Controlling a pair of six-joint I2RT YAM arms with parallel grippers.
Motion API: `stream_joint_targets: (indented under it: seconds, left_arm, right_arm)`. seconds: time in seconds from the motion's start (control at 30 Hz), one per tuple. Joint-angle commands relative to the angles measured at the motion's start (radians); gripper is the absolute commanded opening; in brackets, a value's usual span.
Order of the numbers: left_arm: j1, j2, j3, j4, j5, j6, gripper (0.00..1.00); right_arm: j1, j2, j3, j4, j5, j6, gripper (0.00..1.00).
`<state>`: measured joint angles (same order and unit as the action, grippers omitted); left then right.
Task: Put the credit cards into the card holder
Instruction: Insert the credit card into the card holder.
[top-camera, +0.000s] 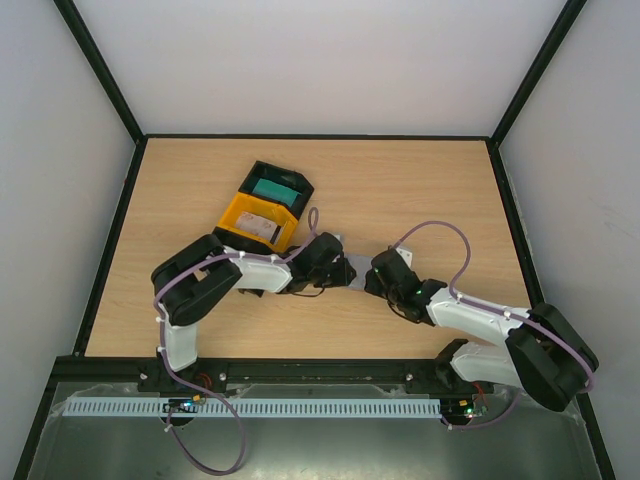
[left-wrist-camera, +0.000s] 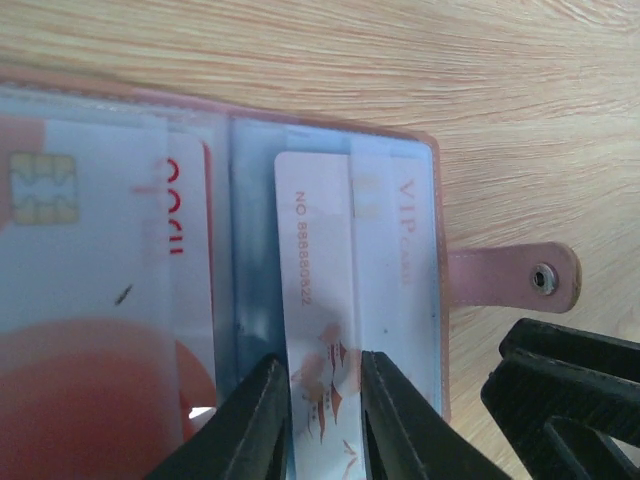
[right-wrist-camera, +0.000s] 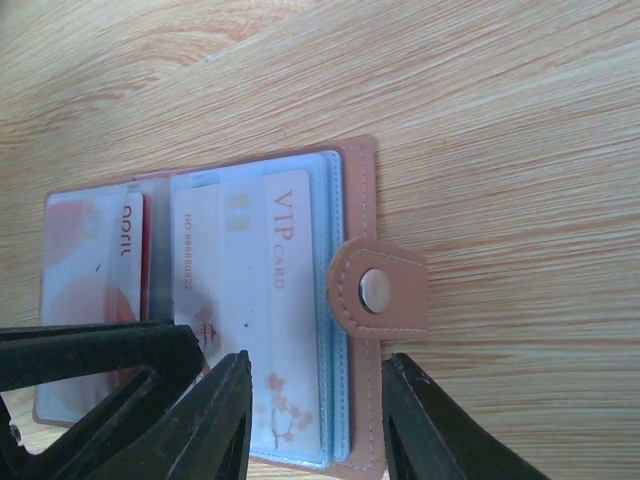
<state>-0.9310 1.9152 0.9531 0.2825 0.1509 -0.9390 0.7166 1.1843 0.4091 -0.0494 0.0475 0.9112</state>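
The card holder (right-wrist-camera: 358, 190) lies open and flat on the worktop (left-wrist-camera: 400, 60) between the two arms. The white credit card (left-wrist-camera: 312, 250) with a printed number sits half inside the clear sleeve (left-wrist-camera: 395, 300) of the page on the snap tab (right-wrist-camera: 375, 290) side. Its long axis runs parallel to the holder's spine and in line with the left pincer (left-wrist-camera: 325, 430), whose fingers stand narrowly apart on either side of the bare strip; whether they nip it or have let go, I cannot tell. The left arm is plainly the nearer one. The pocket's mouth seems to face the spine, so I judge the coming move to be a sideways push across the card's short axis, towards the tab and the right pincer (right-wrist-camera: 315, 420). That one is parted, straddling the holder's outer edge below the tab, clamping nothing I can see. A red-and-white card (left-wrist-camera: 90, 300) sits in the opposite page
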Motion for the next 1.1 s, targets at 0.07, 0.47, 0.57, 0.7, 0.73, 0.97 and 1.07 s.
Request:
stream_joint_targets:
  seconds: [0.07, 0.47, 0.57, 0.7, 0.73, 0.97, 1.07]
  left_arm:
    - [-0.012, -0.067, -0.009, -0.106, -0.022, 0.028, 0.27]
    - [-0.011, -0.028, 0.016, -0.138, -0.047, 0.041, 0.14]
    - [-0.011, -0.008, 0.023, -0.139, -0.041, 0.046, 0.10]
    - [-0.011, 0.010, 0.024, -0.141, -0.028, 0.051, 0.08]
    - [-0.012, 0.014, 0.024, -0.145, -0.029, 0.050, 0.08]
    - [-0.011, 0.034, 0.018, -0.172, -0.045, 0.047, 0.06]
    - [-0.011, 0.034, 0.014, -0.172, -0.045, 0.046, 0.06]
  right_arm:
    - [0.004, -0.028, 0.026, -0.042, 0.018, -0.011, 0.36]
    - [0.004, -0.011, 0.015, 0.008, -0.045, 0.000, 0.33]
    - [0.003, -0.008, 0.010, 0.027, -0.064, 0.010, 0.30]
    - [0.004, -0.008, 0.008, 0.033, -0.061, 0.026, 0.28]
    - [0.003, -0.006, 0.006, 0.031, -0.051, 0.031, 0.28]
    - [0.003, 0.029, 0.016, 0.016, -0.035, 0.040, 0.28]
    - [0.004, 0.034, 0.022, 0.002, -0.012, 0.044, 0.29]
